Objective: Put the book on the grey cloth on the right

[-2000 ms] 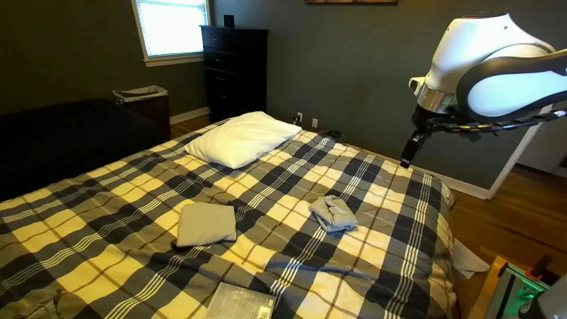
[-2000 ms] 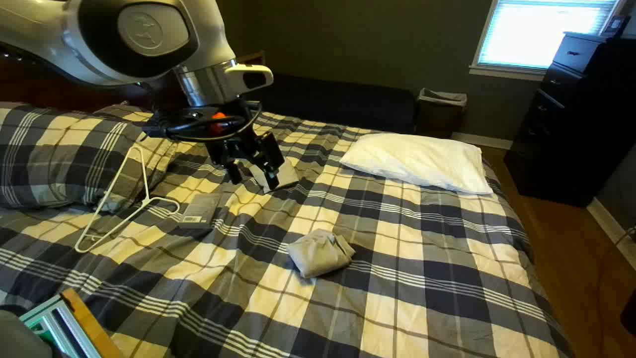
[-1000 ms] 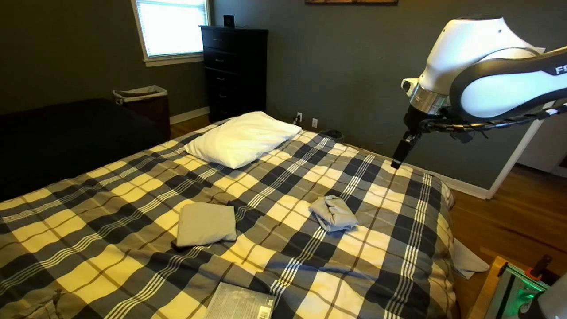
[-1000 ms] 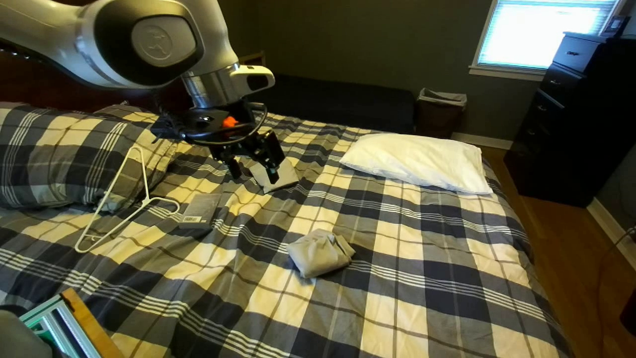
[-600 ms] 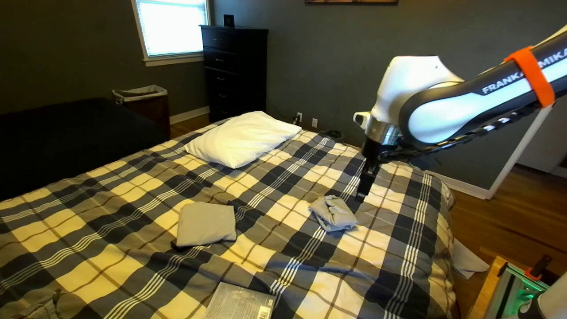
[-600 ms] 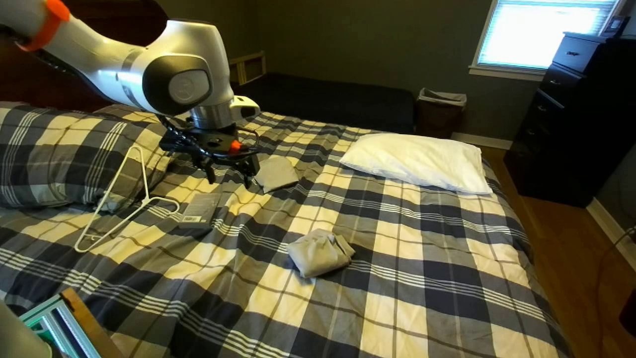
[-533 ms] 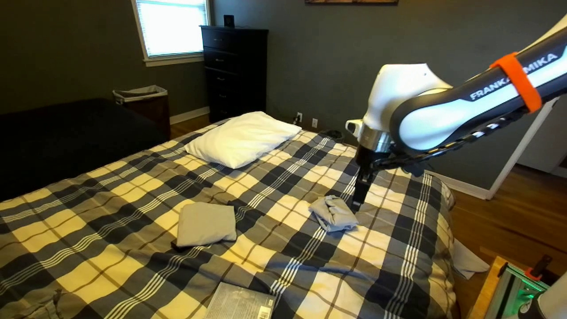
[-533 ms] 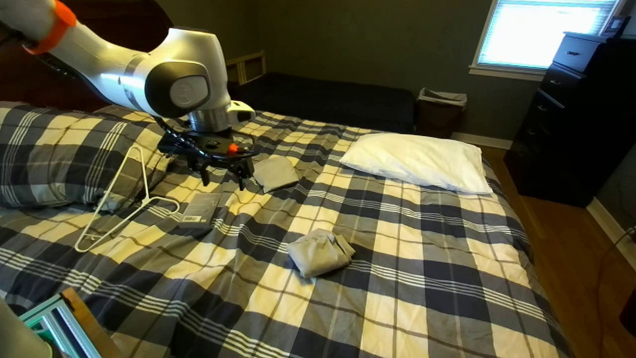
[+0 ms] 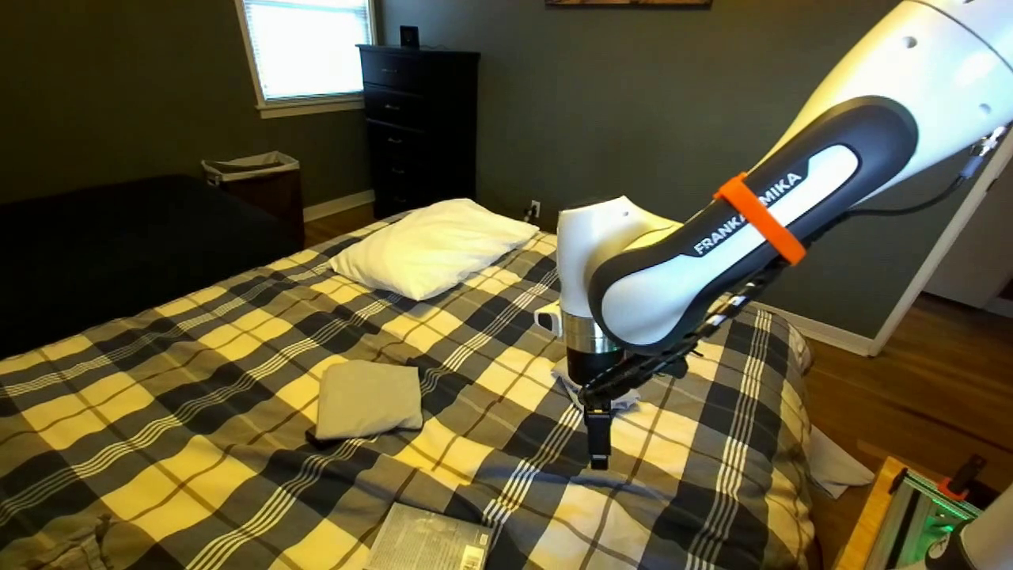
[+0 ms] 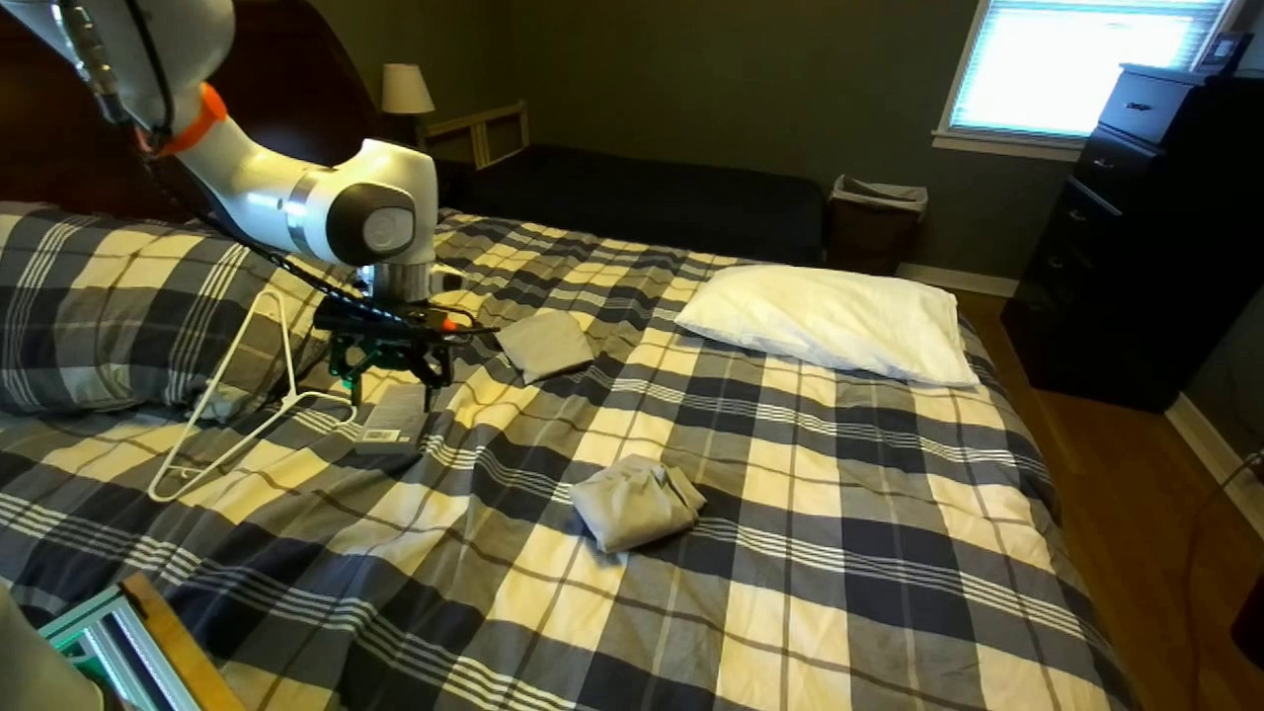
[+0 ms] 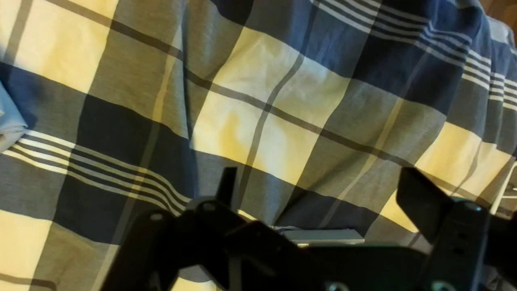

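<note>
Black two-finger end effector: jaws spread wide, gripping nothing. The flat, grey rectangular book lies on the plaid fabric-covered bed, well apart from the bunched grey cloth.

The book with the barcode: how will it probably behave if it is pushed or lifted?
The book will probably stay fairly stiff when lifted: its edges look straight. Lying flat, it is unlikely to roll. Pushed, it may catch on the wrinkled plaid bedspread.
</note>
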Controlling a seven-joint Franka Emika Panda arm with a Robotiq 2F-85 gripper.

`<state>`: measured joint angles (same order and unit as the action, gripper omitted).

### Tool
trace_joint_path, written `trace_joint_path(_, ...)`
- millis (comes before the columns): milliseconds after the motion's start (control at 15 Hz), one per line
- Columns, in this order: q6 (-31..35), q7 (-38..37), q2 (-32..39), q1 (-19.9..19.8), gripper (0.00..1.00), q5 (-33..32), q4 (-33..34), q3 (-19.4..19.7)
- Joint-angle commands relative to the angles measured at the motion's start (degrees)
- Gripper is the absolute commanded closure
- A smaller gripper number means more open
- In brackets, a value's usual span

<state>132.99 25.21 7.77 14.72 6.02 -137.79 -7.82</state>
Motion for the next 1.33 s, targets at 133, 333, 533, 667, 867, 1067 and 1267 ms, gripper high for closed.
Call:
trace_joint_path(133,-0.46,-1.28,1.90,-2.39,0.00,-0.94,1.86,-1.85)
trace_joint_path(333,-1.88,3.71,11.82,-2.82,0.00,0.08,10.73,-3.83)
trace_joint_path(533,-0.73,4.61,20.46,-2.46,0.00,-3.25,18.75,-5.43)
trace_joint_path(667,-1.58,5.12,25.86,-2.38,0.00,-5.53,24.58,-6.01)
trace_joint_path(867,-4.93,3.65,34.43,-2.13,0.00,-6.63,33.88,-6.75)
trace_joint_path(1067,-8.78,5.50,40.96,-2.82,0.00,-6.38,40.41,-8.18)
trace_joint_path(1267,-9.70,6.23,39.81,-3.08,0.00,-7.17,38.70,-8.49)
